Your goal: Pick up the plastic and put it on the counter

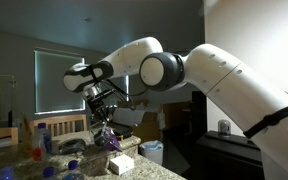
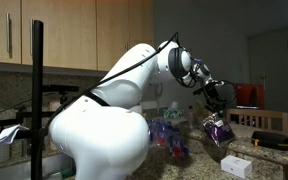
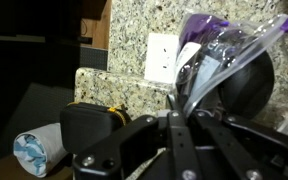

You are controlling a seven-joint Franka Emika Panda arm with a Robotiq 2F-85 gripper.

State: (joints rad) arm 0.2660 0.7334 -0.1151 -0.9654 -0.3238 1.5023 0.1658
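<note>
In the wrist view, a waste bin with a blue-and-white liner stands at the lower left, with a black and yellow object (image 3: 94, 118) just to its right. Further right, 1 white box (image 3: 162, 58) lies flat on the speckled granite table (image 3: 124, 45). At the right, the 2 jaws are clamped on the plastic (image 3: 229, 50), a clear bag with purple inside that fills the upper right of the view.

In an exterior view, a blue container (image 1: 41, 135) stands at the left of the cluttered table. To its right the plastic (image 1: 109, 138) hangs from the jaws, clear of the table, with the white box (image 1: 121, 163) below it and slightly right. The white arm (image 1: 224, 80) reaches in from the right.

In an exterior view, wooden cabinets (image 2: 74, 30) fill the upper left. A cluster of clear plastic bottles with blue caps stands on the table. Right of that cluster the plastic (image 2: 220, 128) hangs in the air above the white box (image 2: 236, 166).
</note>
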